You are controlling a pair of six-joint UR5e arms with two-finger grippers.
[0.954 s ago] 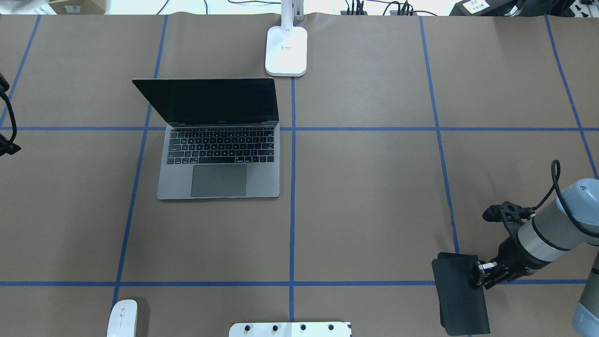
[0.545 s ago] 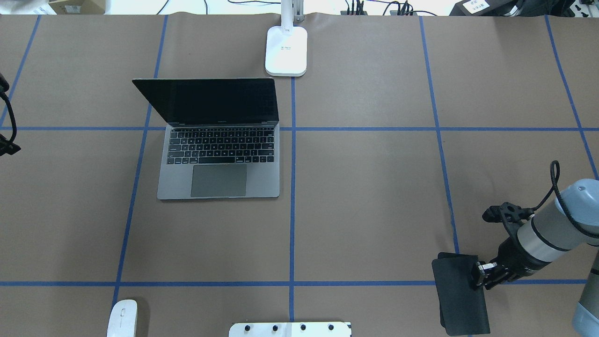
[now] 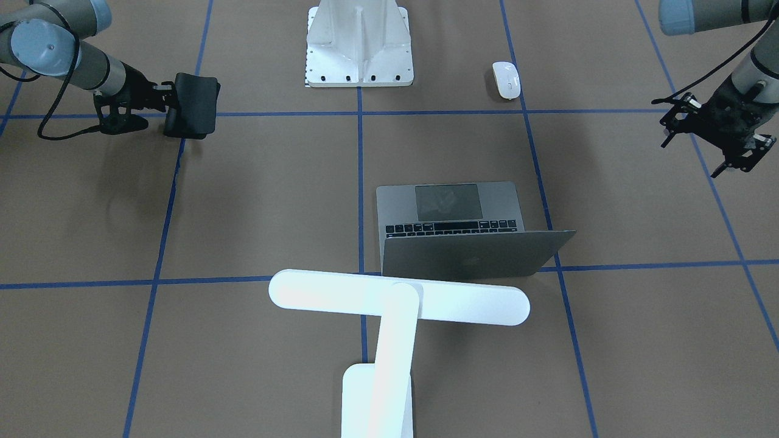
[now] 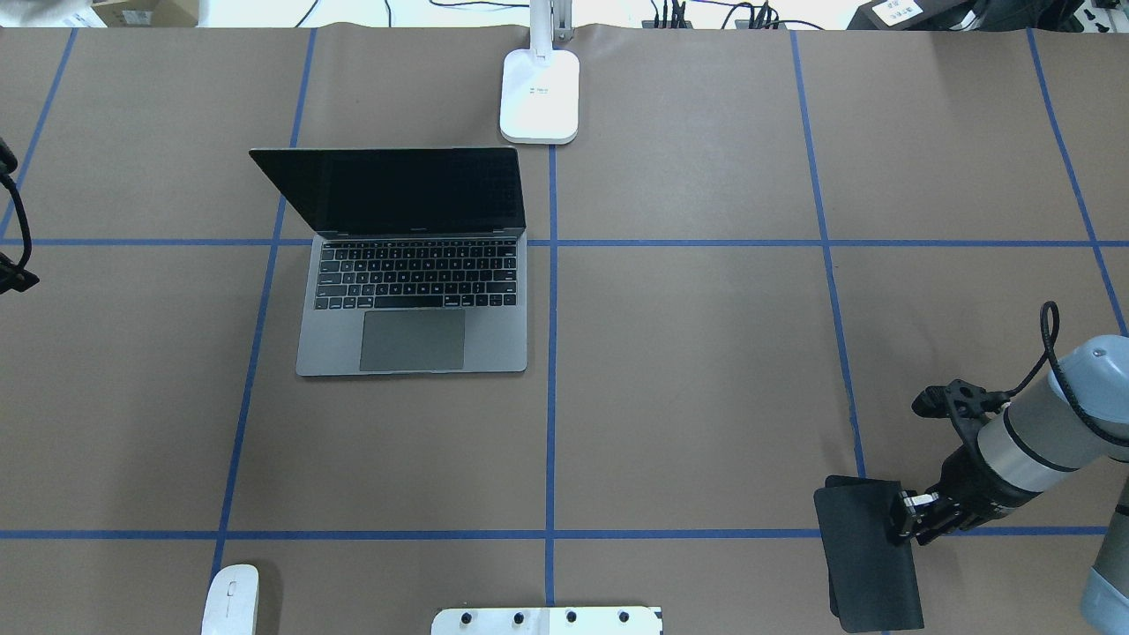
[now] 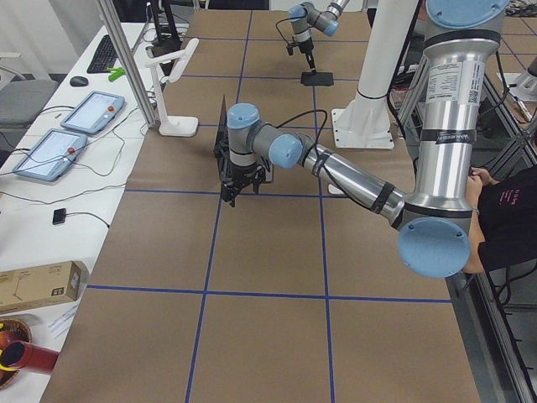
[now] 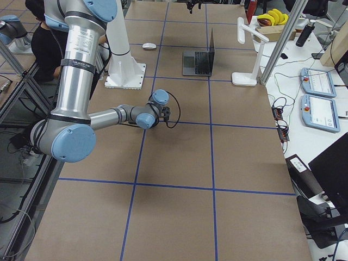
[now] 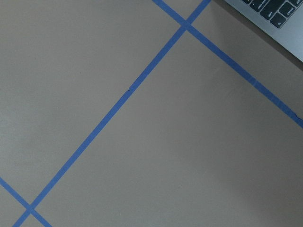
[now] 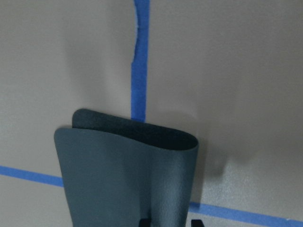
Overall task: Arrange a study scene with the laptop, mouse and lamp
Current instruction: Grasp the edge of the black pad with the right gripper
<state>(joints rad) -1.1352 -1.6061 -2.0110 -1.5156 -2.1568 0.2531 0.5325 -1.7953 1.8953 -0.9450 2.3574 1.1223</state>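
Observation:
The dark-grey laptop [image 4: 412, 304] [image 3: 450, 210] stands open left of the table's middle, its screen dark. Near the front edge lies the white mouse [image 4: 231, 600] [image 3: 506, 79], with nothing touching it. At the far edge is the white lamp [image 4: 539, 95], its long bar [image 3: 398, 298] clear of the laptop's lid. My right gripper [image 4: 898, 520] [image 3: 169, 102] is part open around one edge of a black mat [image 4: 869, 564] [image 8: 128, 179], which curls over. My left gripper [image 3: 694, 155] hovers open and empty at the left side, far from the mouse.
A white bolted pedestal [image 3: 359, 45] [image 4: 547, 620] sits at the front centre. Blue tape lines [image 4: 551, 397] grid the brown tabletop. Tablets and cables [image 6: 315, 92] lie on a side desk beyond the far edge. A person's sleeve [image 5: 512, 227] shows at the robot's side.
My right gripper has closed very slightly, still part open around the black mat. The laptop, mouse, lamp and left arm have not moved.

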